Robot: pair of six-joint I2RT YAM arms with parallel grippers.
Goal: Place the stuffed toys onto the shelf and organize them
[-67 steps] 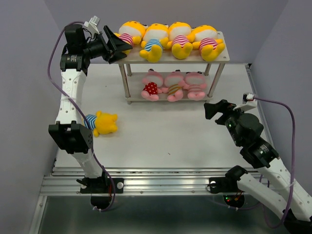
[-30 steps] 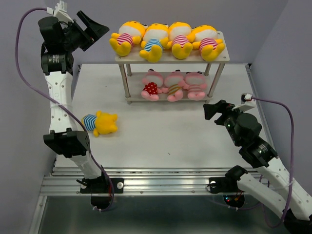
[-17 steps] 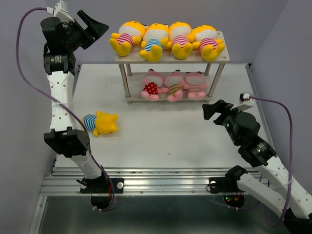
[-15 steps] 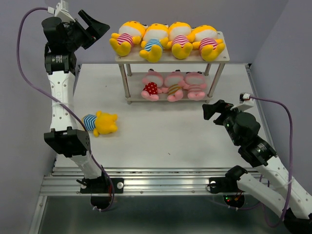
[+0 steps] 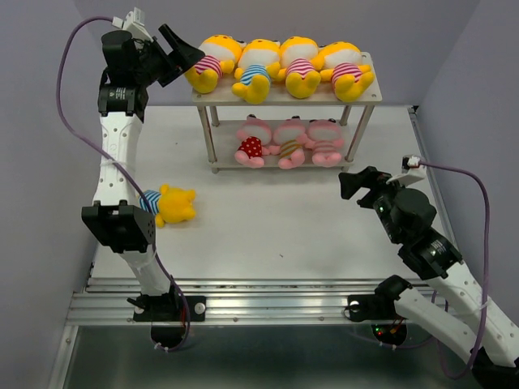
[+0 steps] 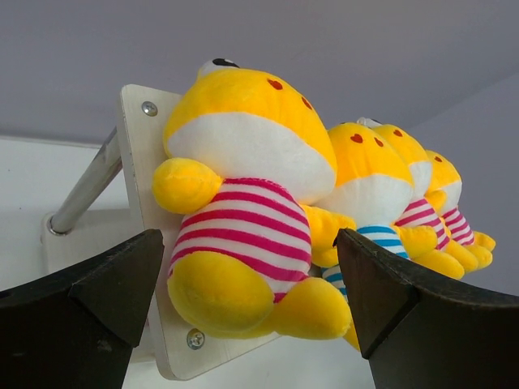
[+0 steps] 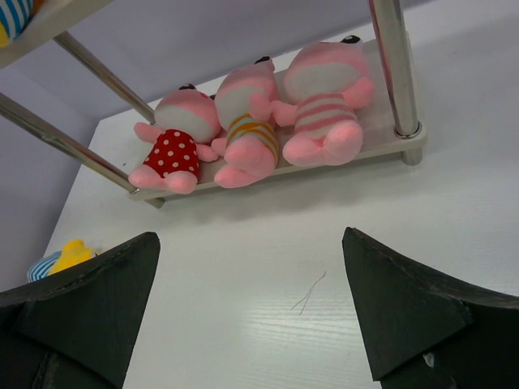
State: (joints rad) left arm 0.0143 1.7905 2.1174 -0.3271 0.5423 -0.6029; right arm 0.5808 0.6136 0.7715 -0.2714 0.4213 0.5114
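The shelf (image 5: 277, 100) holds several yellow stuffed toys on its top board and three pink toys (image 5: 290, 143) on the lower board. My left gripper (image 5: 185, 57) is open and empty at the top board's left end, facing the leftmost yellow toy in a pink-striped shirt (image 5: 208, 63). In the left wrist view that toy (image 6: 243, 162) lies on the board (image 6: 136, 146) between my open fingers (image 6: 113, 292). One yellow toy in a blue-striped shirt (image 5: 168, 204) lies on the table at the left. My right gripper (image 5: 355, 181) is open and empty, just right of the shelf's front leg.
The right wrist view shows the three pink toys (image 7: 247, 134) on the lower board (image 7: 391, 138), a shelf leg (image 7: 395, 65), and the yellow toy (image 7: 58, 258) far left. Grey walls close in on both sides and behind the shelf.
My left gripper has swung right and a little down, from the upper left back to the left end of the top board. The right arm and all the toys have stayed put.
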